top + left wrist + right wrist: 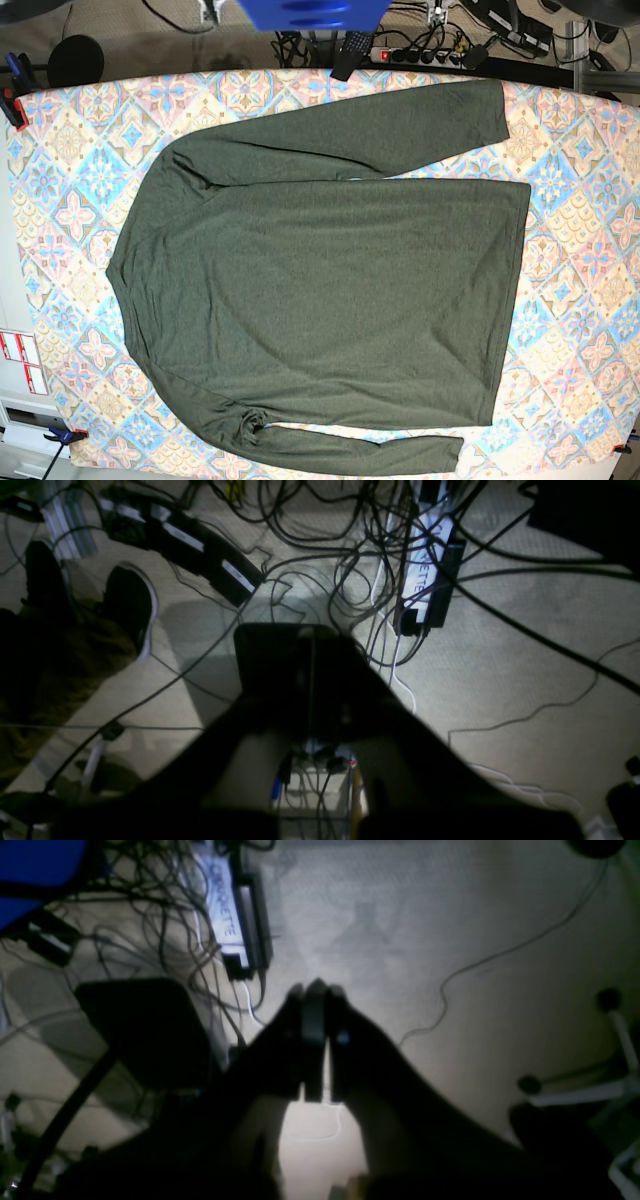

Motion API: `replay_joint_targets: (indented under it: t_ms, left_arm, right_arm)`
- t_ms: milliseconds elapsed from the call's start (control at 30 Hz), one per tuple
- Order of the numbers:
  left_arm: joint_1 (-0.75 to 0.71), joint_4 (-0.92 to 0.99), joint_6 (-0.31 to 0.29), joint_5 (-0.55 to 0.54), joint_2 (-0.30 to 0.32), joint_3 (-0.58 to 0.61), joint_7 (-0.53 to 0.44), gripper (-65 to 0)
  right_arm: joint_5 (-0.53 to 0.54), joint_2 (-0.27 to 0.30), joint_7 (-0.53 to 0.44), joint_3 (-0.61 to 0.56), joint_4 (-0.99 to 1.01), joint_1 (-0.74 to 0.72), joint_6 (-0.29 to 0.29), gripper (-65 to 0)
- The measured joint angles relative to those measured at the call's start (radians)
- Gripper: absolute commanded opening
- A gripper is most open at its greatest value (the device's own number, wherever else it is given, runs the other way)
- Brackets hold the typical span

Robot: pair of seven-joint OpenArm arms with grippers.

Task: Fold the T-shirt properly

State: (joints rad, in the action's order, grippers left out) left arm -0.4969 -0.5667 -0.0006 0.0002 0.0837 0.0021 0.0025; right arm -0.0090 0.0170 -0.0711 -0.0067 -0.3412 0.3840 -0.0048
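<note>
T-shirt is spread flat on patterned table, sleeves at 12 and 6 o'clock; left gripper and right gripper are seen pinched closed, empty.

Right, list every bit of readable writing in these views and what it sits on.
"...ETTE": white strip on the black box among floor cables, left wrist view; start hidden by cables.
Same box, right wrist view: similar lettering, too blurred to spell.
White labels at the table edge: too small.
T-shirt: no print.
</note>
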Motion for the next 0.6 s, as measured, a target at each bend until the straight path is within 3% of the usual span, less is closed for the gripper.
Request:
replay_joint_targets:
  t_ms: [467,600]
  left_arm:
    - [-0.288,-0.480,0.005,-0.001,0.091,-0.002,0.007,-65.0]
    - [-0.383,-0.629,-0.005,-0.066,0.106,0.000,0.013,-65.0]
  right_arm:
    - [0.007,0.051,0.009,0.006,-0.521,0.319,0.000,-65.0]
    - [0.006,0.050,0.011,0.042,-0.676,0.407,0.004,-65.0]
